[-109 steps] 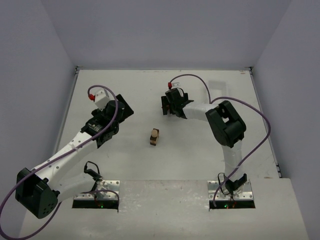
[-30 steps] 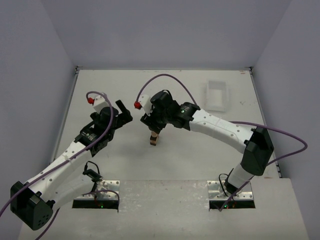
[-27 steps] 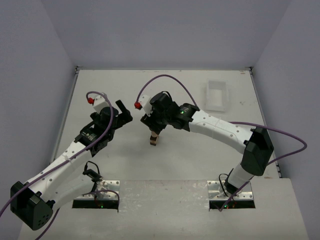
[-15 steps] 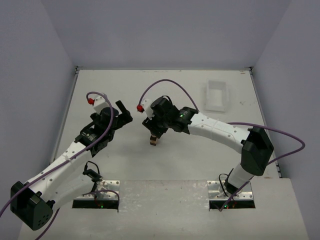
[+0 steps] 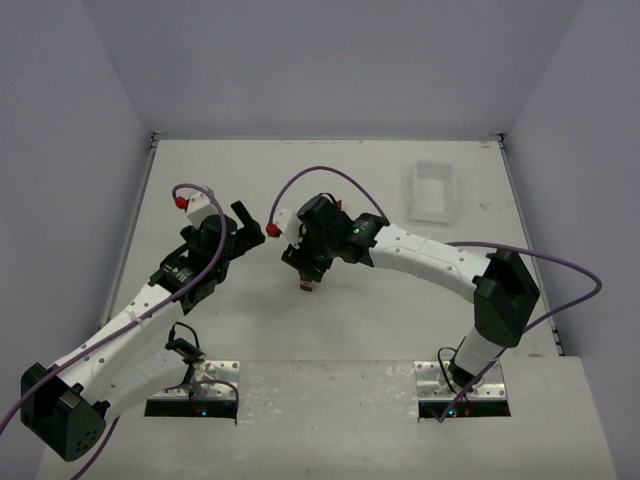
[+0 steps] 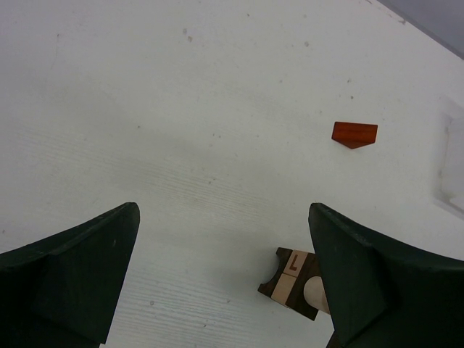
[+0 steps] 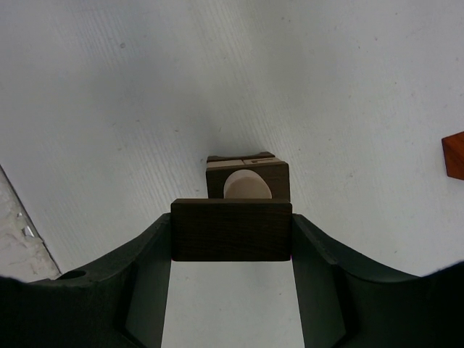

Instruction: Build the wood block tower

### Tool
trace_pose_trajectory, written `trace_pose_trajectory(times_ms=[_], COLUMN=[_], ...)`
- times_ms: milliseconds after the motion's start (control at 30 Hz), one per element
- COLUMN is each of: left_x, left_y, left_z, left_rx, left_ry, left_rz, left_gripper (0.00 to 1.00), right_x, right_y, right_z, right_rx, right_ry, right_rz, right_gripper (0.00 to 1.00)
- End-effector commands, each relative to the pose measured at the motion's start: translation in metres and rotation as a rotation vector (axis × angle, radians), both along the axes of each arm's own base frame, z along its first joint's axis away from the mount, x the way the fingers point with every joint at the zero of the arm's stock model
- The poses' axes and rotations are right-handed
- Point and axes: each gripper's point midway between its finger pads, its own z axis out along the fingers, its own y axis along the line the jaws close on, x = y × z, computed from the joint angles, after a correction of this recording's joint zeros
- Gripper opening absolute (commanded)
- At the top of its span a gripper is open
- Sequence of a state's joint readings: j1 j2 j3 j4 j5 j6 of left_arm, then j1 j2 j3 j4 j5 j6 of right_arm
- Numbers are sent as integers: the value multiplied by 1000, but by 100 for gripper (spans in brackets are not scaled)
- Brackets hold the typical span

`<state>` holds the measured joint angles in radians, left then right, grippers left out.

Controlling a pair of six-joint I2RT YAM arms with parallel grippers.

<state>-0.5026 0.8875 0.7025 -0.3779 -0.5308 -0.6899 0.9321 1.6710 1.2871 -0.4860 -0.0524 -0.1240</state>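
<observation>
Now the right claw (image 7: 230, 250) is pinching a dark block (image 7: 232, 221) by its ends above the light, probably tippy tower (image 7: 246, 174) mid-frame; the left claw (image 6: 221, 279) is gaping empty.

Tower (image 5: 309, 286) mostly hidden beneath right pincer (image 5: 308, 270); red block (image 7: 454, 155) cropped at edge.

Robotics lab cell: white table (image 5: 300, 170) boxed by blank grey walls (image 5: 330, 60) (left arm (image 5: 130, 320), right arm (image 5: 430, 255) bolted on).
</observation>
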Motion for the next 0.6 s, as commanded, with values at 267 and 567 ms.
trace_pose_trajectory(times_ms=[267, 567], left_x=[5, 4], left_y=[-1, 1], left_z=[13, 12], left_rx=[-37, -37], left_ry=[-51, -52], left_rz=[8, 11], left_gripper=[100, 100], right_x=[8, 11], right_y=[17, 20], right_z=[11, 10], right_rx=[20, 24], right_ry=[-66, -90], right_rz=[102, 121], right_gripper=[52, 53])
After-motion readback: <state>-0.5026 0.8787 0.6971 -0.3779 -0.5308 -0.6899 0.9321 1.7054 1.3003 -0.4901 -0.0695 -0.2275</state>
